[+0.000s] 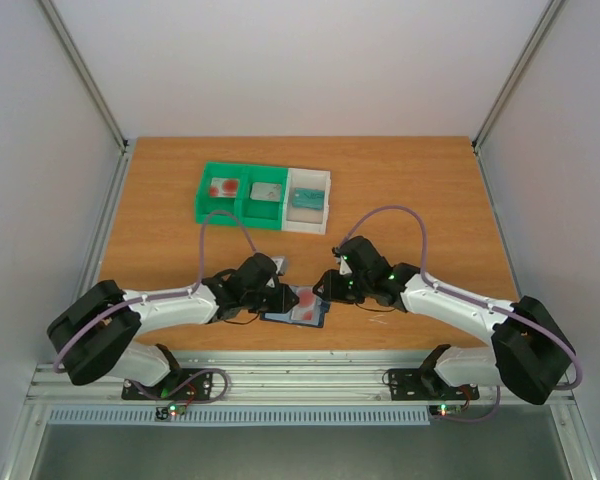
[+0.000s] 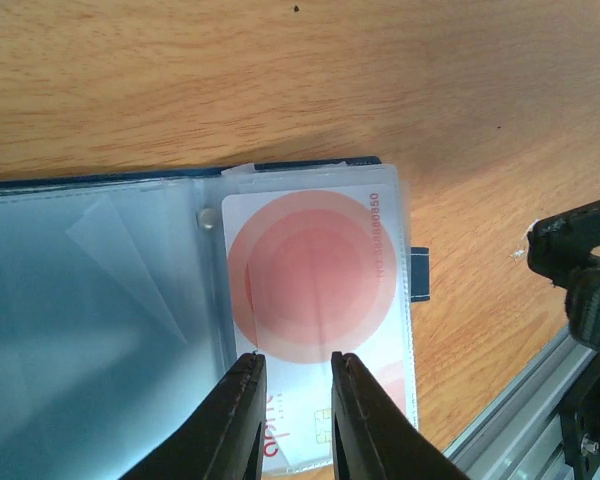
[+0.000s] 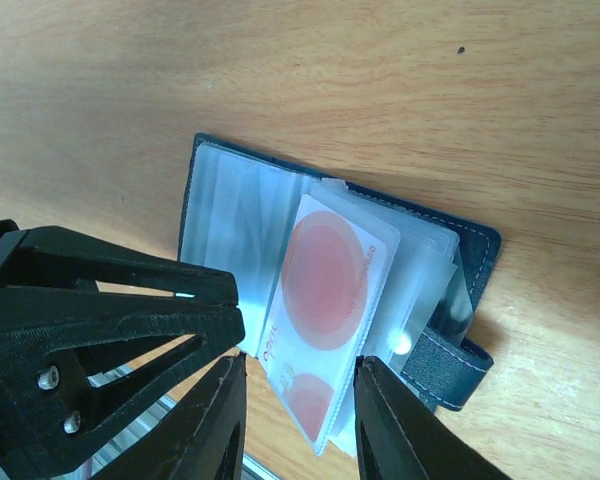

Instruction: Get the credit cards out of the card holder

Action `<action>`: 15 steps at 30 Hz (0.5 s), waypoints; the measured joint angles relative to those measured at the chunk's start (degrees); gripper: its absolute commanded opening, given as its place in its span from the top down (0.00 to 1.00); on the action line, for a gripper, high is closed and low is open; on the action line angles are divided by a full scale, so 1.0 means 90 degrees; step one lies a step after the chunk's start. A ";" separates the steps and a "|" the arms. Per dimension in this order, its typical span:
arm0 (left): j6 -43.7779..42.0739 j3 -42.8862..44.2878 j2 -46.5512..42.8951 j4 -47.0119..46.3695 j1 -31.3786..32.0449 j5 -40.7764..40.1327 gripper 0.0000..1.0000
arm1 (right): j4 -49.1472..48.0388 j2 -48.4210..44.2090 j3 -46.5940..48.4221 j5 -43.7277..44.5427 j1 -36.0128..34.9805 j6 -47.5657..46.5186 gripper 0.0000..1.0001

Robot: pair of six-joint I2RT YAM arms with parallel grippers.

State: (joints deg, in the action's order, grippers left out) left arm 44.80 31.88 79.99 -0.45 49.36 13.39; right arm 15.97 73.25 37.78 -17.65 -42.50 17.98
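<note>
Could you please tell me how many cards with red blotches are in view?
2. One card lies in the tray's left green compartment; a second card sits in the open card holder. Further cards may be hidden in its pockets.

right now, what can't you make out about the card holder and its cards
Top view: card holder partly under left tool and right tool; cards too small to count.
Left wrist: lower edge of the credit card partly behind the left tool.
Right wrist: any cards beneath the top one, hidden by it and the stacked sleeves.
</note>
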 measured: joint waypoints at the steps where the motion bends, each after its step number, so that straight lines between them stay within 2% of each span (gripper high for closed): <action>1: 0.0000 -0.0010 0.0017 -0.0039 0.0000 0.0015 0.79 | 0.0029 -0.0017 0.0010 -0.0015 0.0000 -0.0005 0.73; 7: 0.0027 -0.0056 0.0117 -0.0187 0.0002 0.0080 0.78 | -0.0066 0.0182 0.0041 -0.0243 0.0000 -0.0017 0.77; 15: 0.0253 -0.0192 0.0119 -0.0221 0.0000 -0.0012 0.72 | -0.0287 0.1163 0.0192 -0.0612 -0.0005 -0.0041 0.77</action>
State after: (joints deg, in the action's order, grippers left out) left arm 47.07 30.15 81.06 -2.44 49.36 13.28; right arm 13.39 83.72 39.51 -23.16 -42.54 17.61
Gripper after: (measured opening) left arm 0.262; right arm 0.231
